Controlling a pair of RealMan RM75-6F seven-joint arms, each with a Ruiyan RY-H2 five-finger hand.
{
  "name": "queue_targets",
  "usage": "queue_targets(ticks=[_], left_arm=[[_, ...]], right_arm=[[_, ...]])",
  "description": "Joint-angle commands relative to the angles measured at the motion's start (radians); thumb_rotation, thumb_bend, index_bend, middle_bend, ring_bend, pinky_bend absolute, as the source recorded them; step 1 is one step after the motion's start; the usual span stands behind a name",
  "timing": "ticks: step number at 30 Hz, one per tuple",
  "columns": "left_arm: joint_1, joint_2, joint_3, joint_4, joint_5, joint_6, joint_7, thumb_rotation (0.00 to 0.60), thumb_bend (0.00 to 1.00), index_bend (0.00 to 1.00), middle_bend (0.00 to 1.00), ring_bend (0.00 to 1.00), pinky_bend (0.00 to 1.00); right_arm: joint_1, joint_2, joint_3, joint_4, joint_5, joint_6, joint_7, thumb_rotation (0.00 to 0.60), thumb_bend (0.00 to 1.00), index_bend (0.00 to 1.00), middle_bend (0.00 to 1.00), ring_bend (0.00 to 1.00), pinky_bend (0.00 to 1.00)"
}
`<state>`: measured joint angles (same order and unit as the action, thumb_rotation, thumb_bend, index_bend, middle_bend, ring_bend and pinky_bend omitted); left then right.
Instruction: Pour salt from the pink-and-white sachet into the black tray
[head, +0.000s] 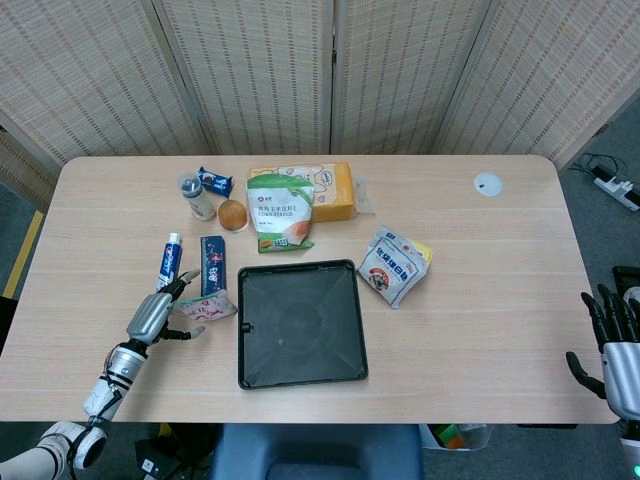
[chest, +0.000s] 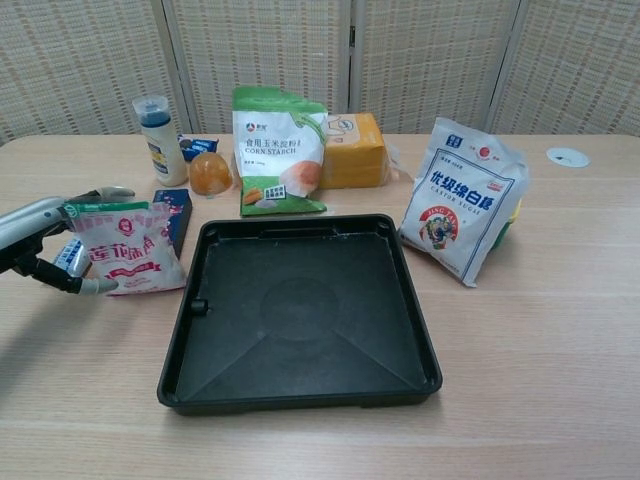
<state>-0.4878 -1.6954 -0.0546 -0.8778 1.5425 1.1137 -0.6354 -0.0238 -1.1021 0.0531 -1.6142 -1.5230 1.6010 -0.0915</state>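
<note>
The pink-and-white sachet (head: 208, 307) (chest: 126, 247) stands just left of the black tray (head: 300, 325) (chest: 300, 310), which is empty. My left hand (head: 157, 316) (chest: 38, 233) is at the sachet's left edge with its fingers spread around it: one fingertip (chest: 112, 192) by the top corner, the thumb tip (chest: 98, 286) by the bottom corner. Whether they touch the sachet is unclear; it rests on the table. My right hand (head: 613, 346) hangs past the table's right front edge, fingers apart and holding nothing.
Behind the sachet lie a toothpaste tube (head: 168, 262) and a blue box (head: 212, 265). A corn starch bag (chest: 278, 150), orange box (chest: 352, 150), jelly cup (chest: 210, 172) and bottle (chest: 158, 140) stand behind the tray. A sugar bag (chest: 460, 200) leans at its right.
</note>
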Motion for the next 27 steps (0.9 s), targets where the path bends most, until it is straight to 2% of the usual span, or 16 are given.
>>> queue_targets(ticks=[1,12,27], left_arm=[[-0.005,-0.037,0.01,0.054,0.01,0.018,-0.016,0.6,0.24,0.05,0.13,0.21,0.26],[-0.013,-0.129,0.028,0.21,0.02,0.047,-0.091,0.6,0.24,0.14,0.2,0.26,0.3],[-0.024,-0.236,0.025,0.379,0.012,0.078,-0.192,0.6,0.24,0.31,0.33,0.39,0.37]], right_arm=[[-0.001,0.001,0.001,-0.001,0.002,0.0,-0.001,0.6,0.34,0.01,0.0,0.04,0.0],[-0.005,0.004,0.001,-0.01,0.008,-0.005,-0.008,0.6,0.34,0.01,0.0,0.04,0.0],[-0.016,0.013,0.001,-0.027,0.01,0.004,-0.016,0.6,0.34,0.02,0.0,0.04,0.0]])
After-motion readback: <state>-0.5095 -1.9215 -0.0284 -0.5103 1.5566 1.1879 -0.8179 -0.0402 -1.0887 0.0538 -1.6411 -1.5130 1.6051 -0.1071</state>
